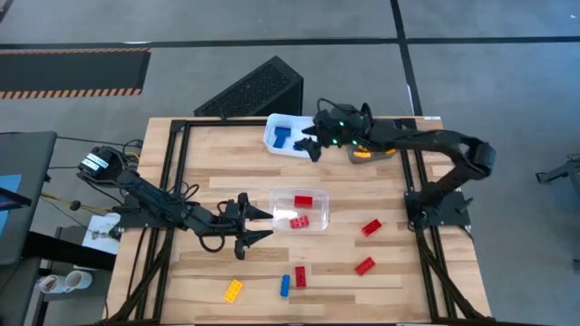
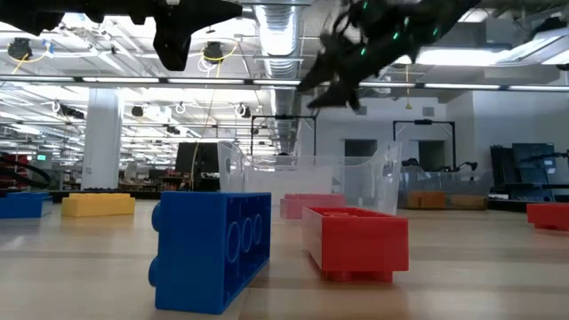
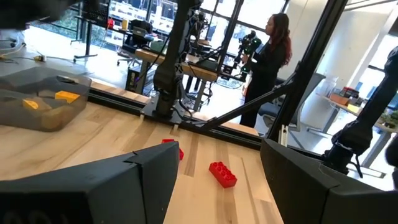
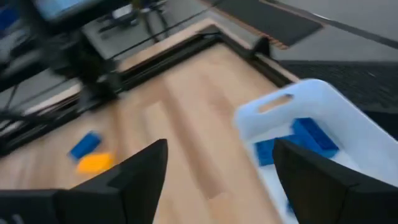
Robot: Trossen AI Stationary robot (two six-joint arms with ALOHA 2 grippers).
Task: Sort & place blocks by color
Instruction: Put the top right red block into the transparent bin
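Right end effector (image 1: 313,143) released beside white bin (image 1: 272,138) (blue blocks (image 1: 284,136) inside); left end effector (image 1: 256,224) released, no legible writing.

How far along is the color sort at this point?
Partly done. The white bin holds blue blocks, the clear bin red ones, and the grey bin yellow ones. Nothing is in hand: the left gripper beside the clear bin and the right gripper by the white bin are open and empty. Left loose: three red blocks, a blue and a yellow.

Loose blocks (image 1: 291,278) lie at the table's (image 1: 208,181) near edge — bins (image 1: 299,209) behind them.
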